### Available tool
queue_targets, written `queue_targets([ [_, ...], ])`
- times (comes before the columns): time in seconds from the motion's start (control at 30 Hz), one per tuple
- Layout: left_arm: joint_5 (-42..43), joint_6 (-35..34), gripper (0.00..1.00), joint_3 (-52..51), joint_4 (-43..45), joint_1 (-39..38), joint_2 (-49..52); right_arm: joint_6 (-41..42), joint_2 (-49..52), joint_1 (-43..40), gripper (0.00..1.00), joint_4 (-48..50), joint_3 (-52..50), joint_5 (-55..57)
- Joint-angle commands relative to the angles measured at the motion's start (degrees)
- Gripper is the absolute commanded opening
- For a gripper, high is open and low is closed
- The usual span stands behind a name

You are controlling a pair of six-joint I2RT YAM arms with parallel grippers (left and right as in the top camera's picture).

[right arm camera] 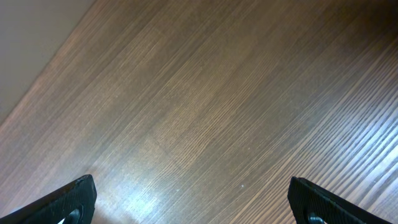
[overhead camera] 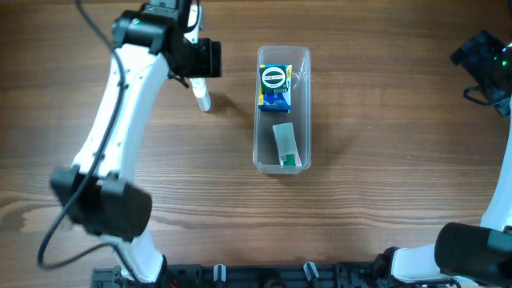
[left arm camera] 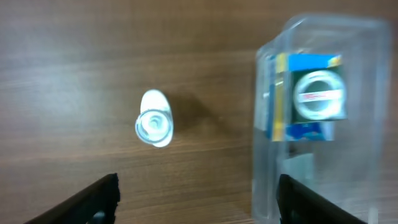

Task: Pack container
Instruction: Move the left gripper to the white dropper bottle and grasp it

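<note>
Bearing clear container [overhead camera: 266,144] and bottle [overhead camera: 203,98], wood-grain table [overhead camera: 384,120].

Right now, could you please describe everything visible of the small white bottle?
The small white bottle looks plastic, its round top facing the left wrist camera. It seems to stand upright on the wooden table, left of the clear container and apart from it. The left gripper hovers above, jaws open.

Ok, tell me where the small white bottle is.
Overhead, the white bottle sits on the table left of the clear container, right beneath the left gripper.
</note>
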Motion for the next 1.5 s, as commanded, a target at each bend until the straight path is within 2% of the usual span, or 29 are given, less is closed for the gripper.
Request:
queue_targets([
  [0.0, -1.05, 0.48, 0.84, 0.55, -0.42, 1.01, 4.76, 0.79, 0.26, 0.24, 1.00, 0.13, -0.07, 0.57],
  [0.4, 1.38, 0.57, 0.82, 0.55, -1.27, 5.16, 10.34, 0.79, 0.26, 0.24, 1.00, 0.13, -0.07, 0.59],
  [0.67, 1.36, 0.76, 0.81, 0.55, -1.36, 4.26, 14.23, 0.79, 0.26, 0.24, 1.00, 0.13, -0.07, 0.59],
  [0.73, 1.36, 0.94, 0.78, 0.55, -1.29, 4.11, 14.64, 0.76, 0.26, 0.24, 1.00, 0.15, -0.07, 0.57],
  [1.07, 0.48, 0.46, 0.78, 0.55, -0.81, 2.29, 17.16, 0.79, 0.26, 0.24, 1.00, 0.15, -0.07, 0.57],
  [1.17, 0.48, 0.28, 0.72, 0.55, -0.94, 2.29, 17.16, 0.81, 0.26, 0.24, 1.00, 0.13, -0.07, 0.59],
  [1.4, -0.09, 0.31, 0.67, 0.55, -0.37, 2.29, 17.16, 0.81, 0.26, 0.24, 1.00, 0.15, -0.07, 0.59],
  [1.47, -1.27, 0.31, 0.63, 0.55, 0.11, 2.29, 17.16, 0.79, 0.26, 0.24, 1.00, 0.15, -0.07, 0.59],
])
